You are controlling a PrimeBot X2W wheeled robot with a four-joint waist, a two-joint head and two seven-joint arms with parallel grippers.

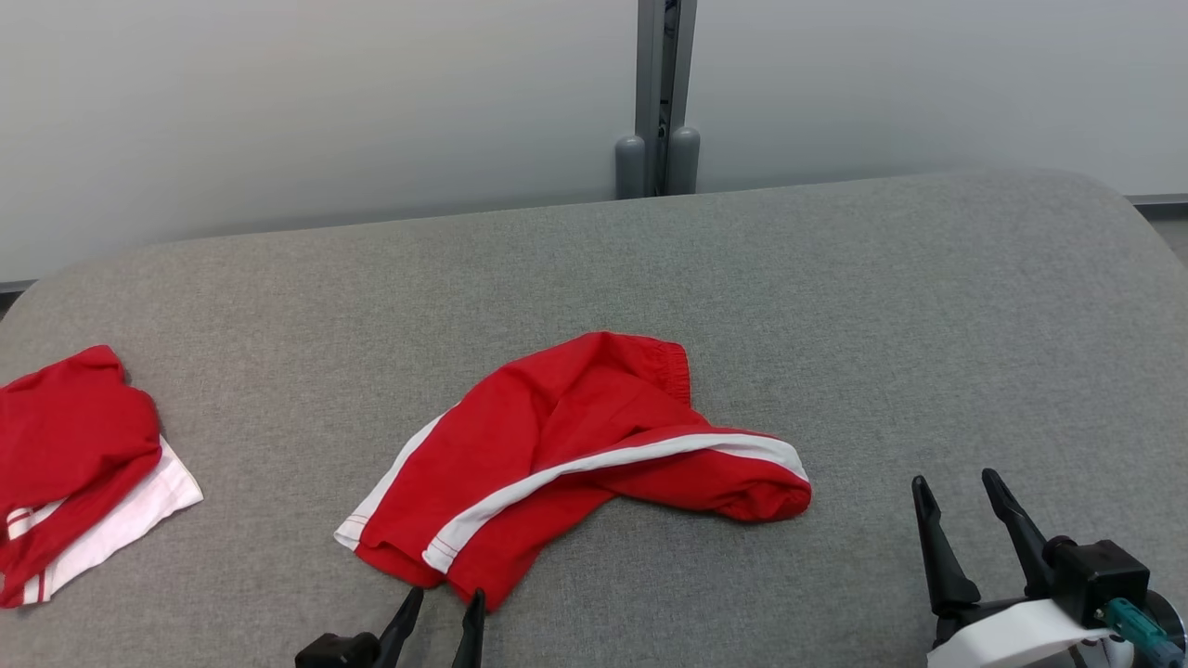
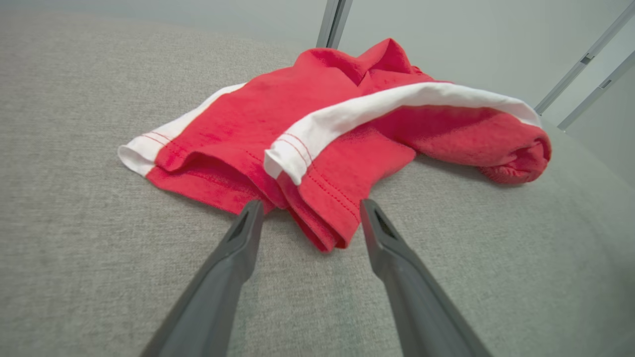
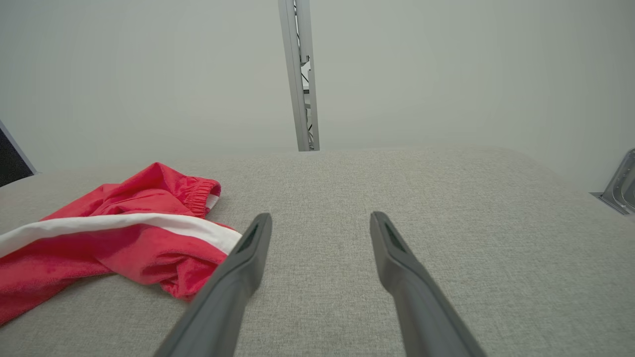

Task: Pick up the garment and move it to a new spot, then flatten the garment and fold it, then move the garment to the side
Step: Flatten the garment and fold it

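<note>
The garment (image 1: 575, 445) is a pair of red shorts with white side stripes, lying crumpled in the middle of the grey padded table (image 1: 835, 306). My left gripper (image 1: 444, 601) stands open at the bottom edge, its tips just short of the near leg hem. In the left wrist view that hem of the garment (image 2: 322, 163) lies between and just beyond the open left gripper (image 2: 308, 208). My right gripper (image 1: 956, 484) is open at the lower right, apart from the cloth. In the right wrist view the garment (image 3: 124, 238) lies left of the open right gripper (image 3: 320, 220).
A second red and white garment (image 1: 74, 464) lies folded near the table's left edge. A grey post (image 1: 659, 102) stands against the pale wall behind the table. Bare grey surface stretches across the right half and the back.
</note>
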